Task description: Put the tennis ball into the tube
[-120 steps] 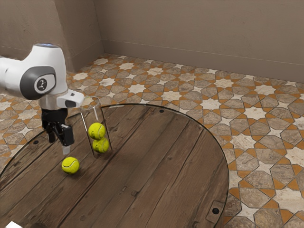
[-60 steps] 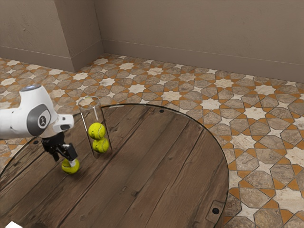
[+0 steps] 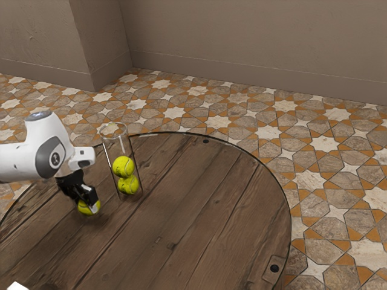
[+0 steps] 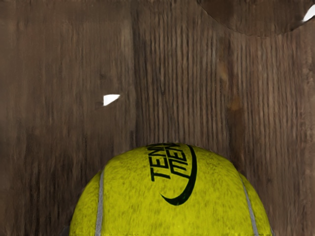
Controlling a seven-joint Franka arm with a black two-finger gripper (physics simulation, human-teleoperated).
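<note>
My gripper (image 3: 89, 204) is shut on a yellow-green tennis ball (image 3: 84, 209), holding it just above the wooden table, with a shadow beneath. One finger crosses the ball's near side; the other is mostly hidden. In the wrist view the held ball (image 4: 167, 196) looms large at the lower edge, dark lettering on top. The clear tube (image 3: 115, 130) stands upright toward the exterior view's right of the gripper, its rim above the hand's level. Inside it two balls are stacked, an upper one (image 3: 123, 166) and a lower one (image 3: 128, 185).
The round plank table (image 3: 199, 205) extends toward the exterior view's right, with dark round fittings near its edge. A small part of a white object (image 3: 17, 286) shows at the exterior view's bottom left. Patterned floor tiles and a wall lie beyond the table.
My hand came down onto the loose ball, then closed on it and raised it slightly off the table. The tube and its two balls have stayed put.
</note>
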